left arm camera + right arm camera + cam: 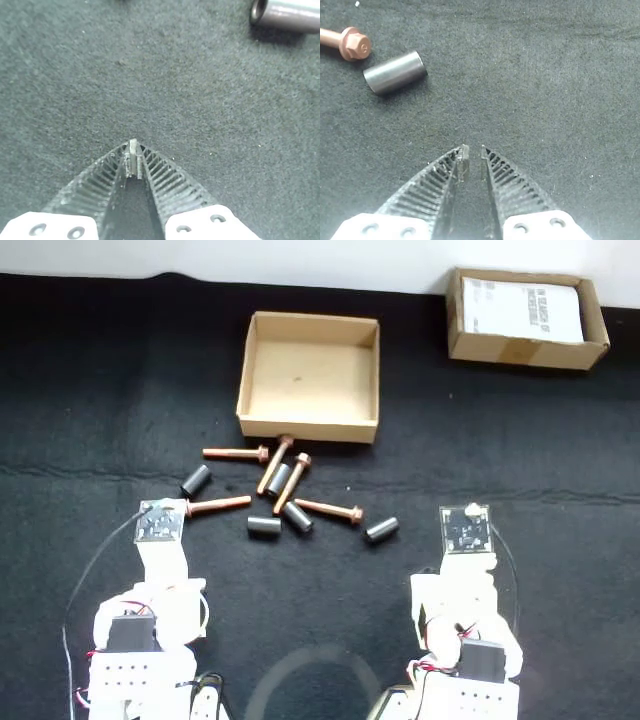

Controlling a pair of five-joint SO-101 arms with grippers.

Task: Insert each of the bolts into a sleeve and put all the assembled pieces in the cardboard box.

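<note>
Bolts (292, 483), five, lie loose on the table (560, 540) among five sleeves (264, 528), clustered ahead of both pairs of jaws and just short of the box (308, 378). No bolt is sleeved and no piece is boxed, so I judge the first pairing to be the step in hand. It would go best starting with outliers: a sleeve (395, 73) lies ahead of the right jaws, off to one side, with a bolt head (354, 44) just beyond it. Pinch the sleeve across its middle with the bore clear, take a bolt near its head, and line shank to bore. Leave the crossed bolts nearest the box for later. The left arm (150, 620) and right arm (465, 625) sit folded low, jaws aimed at bare table. The left jaws are pressed together, the right jaws barely parted, neither holding anything.
</note>
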